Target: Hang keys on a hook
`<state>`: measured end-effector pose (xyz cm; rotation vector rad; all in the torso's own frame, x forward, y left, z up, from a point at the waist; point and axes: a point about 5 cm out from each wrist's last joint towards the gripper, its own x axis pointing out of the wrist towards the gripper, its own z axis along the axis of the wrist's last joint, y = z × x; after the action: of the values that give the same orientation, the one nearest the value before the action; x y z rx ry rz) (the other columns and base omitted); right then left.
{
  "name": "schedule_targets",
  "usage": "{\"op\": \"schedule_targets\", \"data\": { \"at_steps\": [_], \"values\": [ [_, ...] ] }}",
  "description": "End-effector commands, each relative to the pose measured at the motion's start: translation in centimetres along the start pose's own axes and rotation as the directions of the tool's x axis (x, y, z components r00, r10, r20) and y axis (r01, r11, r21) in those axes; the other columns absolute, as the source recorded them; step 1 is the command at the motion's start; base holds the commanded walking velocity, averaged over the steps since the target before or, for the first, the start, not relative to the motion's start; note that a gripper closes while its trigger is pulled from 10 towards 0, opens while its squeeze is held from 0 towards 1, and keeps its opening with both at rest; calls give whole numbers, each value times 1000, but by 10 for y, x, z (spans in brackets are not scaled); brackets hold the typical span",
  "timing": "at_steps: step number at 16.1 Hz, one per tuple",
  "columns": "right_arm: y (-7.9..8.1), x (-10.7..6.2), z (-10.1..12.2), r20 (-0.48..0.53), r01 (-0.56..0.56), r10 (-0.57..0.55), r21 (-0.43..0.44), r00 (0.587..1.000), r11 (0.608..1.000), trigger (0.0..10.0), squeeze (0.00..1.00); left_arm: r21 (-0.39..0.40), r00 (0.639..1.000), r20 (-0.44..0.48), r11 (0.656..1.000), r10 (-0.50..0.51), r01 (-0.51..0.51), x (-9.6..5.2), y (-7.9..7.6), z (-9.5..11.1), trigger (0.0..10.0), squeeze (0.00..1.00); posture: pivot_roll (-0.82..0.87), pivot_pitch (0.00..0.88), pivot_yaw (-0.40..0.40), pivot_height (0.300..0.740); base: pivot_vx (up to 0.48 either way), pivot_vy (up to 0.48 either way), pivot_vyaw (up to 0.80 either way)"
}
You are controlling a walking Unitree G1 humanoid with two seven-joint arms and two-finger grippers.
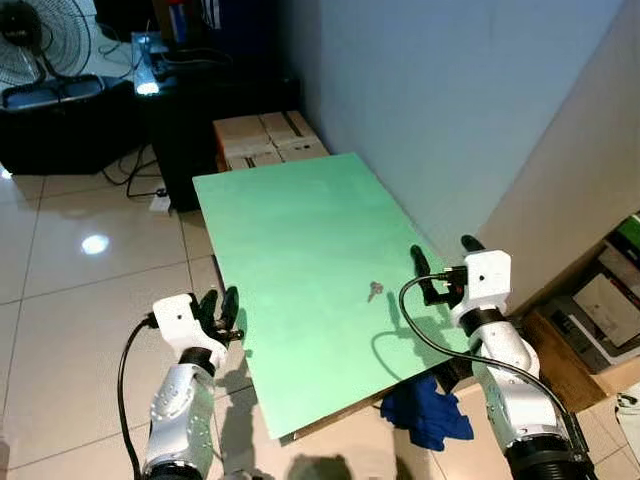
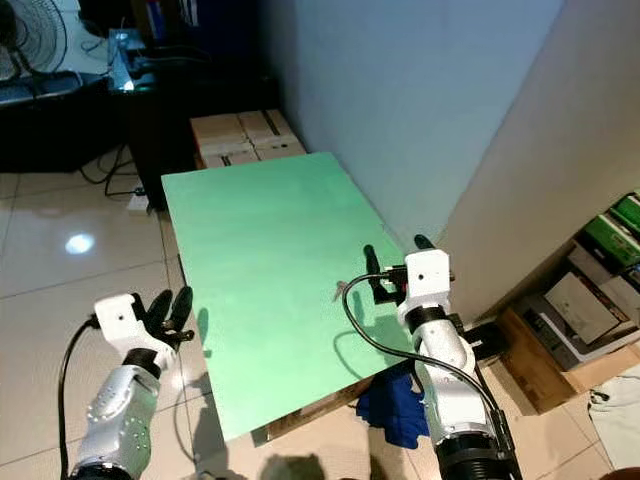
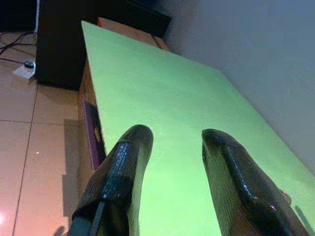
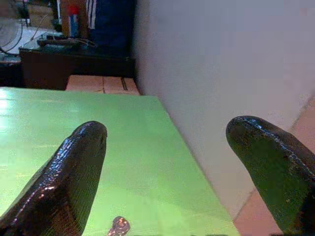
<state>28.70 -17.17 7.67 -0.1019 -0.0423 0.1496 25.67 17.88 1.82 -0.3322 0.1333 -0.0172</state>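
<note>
A small set of keys (image 1: 375,290) lies on the green tabletop (image 1: 290,230), near its right edge. My right gripper (image 1: 445,252) hovers open just right of the keys, at the table's edge beside the wall. In the right wrist view the keys (image 4: 119,226) lie low between its two spread fingers (image 4: 69,182). My left gripper (image 1: 219,303) is held open at the table's left edge, over the floor. Its fingers (image 3: 123,167) point across the green top.
A pale blue wall (image 1: 450,100) runs along the table's right side. Cardboard boxes (image 1: 268,135) and a black cabinet (image 1: 190,110) stand behind the table, with a fan (image 1: 40,45) at the far left. A blue cloth (image 1: 428,412) lies on the floor by my right arm. Shelves with boxes (image 1: 605,305) stand at the right.
</note>
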Motion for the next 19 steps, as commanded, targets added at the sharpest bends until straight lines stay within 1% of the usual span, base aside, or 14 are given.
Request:
{"op": "schedule_targets", "data": {
  "at_steps": [1, 2, 7, 9, 10, 12, 14, 15, 17, 18, 19],
  "values": [
    [-3, -1, -4, -23, 7, -7, -7, 1000, 1000, 10000, 0, 10, 999, -34, 1000, -17, 18, -2, -7, -7, 10000, 0, -136, 0, -28, 740, 0, 0, 0],
    [-2, -2, -7, -29, 9, -10, -4, 1000, 1000, 10000, 0, 11, 998, -42, 999, -44, 45, -1, -12, -7, 10000, 0, -141, 0, -8, 740, 0, 0, 0],
    [-4, -6, -13, -46, 39, -39, 2, 998, 999, 10000, 0, 32, 994, -48, 994, -98, 100, 1, -22, -6, 10000, 0, -157, 0, 24, 740, 0, 0, 0],
    [-5, -7, -15, -49, 49, -49, 0, 998, 999, 10000, 0, 50, 994, -38, 993, -105, 107, 3, -22, -4, 10000, 0, -159, 0, 30, 740, 0, 0, 0],
    [-5, -6, -15, -43, 54, -54, 2, 998, 999, 10000, 0, 77, 994, -12, 991, -112, 112, 4, -23, 1, 10000, 0, -161, 0, 35, 740, 0, 0, 0],
    [-4, -6, -16, -39, 71, -71, 8, 997, 997, 10000, 0, 74, 993, 7, 991, -116, 115, 6, -23, 7, 10000, 0, -160, 0, 42, 740, 0, 0, 0],
    [-2, -4, -18, -42, 86, -86, 11, 995, 996, 10000, 0, 107, 988, -13, 983, -151, 151, 12, -24, 11, 10000, 0, -161, 0, 76, 740, 0, 0, 0],
    [-1, -4, -18, -41, 88, -87, 11, 995, 996, 10000, 0, 111, 988, -13, 982, -151, 151, 13, -24, 12, 10000, 0, -162, 0, 79, 740, 0, 0, 0],
    [0, -4, -19, -42, 92, -92, 12, 995, 996, 10000, 0, 120, 988, -38, 981, -147, 150, 14, -22, 9, 10000, 0, -162, 0, 84, 740, 0, 0, 0],
    [0, -4, -21, -47, 99, -98, 17, 994, 995, 10000, 0, 125, 986, -44, 978, -162, 166, 13, -26, 7, 10000, 0, -163, 0, 87, 740, 0, 0, 0],
    [0, -4, -21, -46, 99, -98, 17, 994, 995, 10000, 0, 116, 986, -46, 979, -161, 165, 12, -26, 6, 10000, 0, -165, 0, 87, 740, 0, 0, 0]
  ]
}}
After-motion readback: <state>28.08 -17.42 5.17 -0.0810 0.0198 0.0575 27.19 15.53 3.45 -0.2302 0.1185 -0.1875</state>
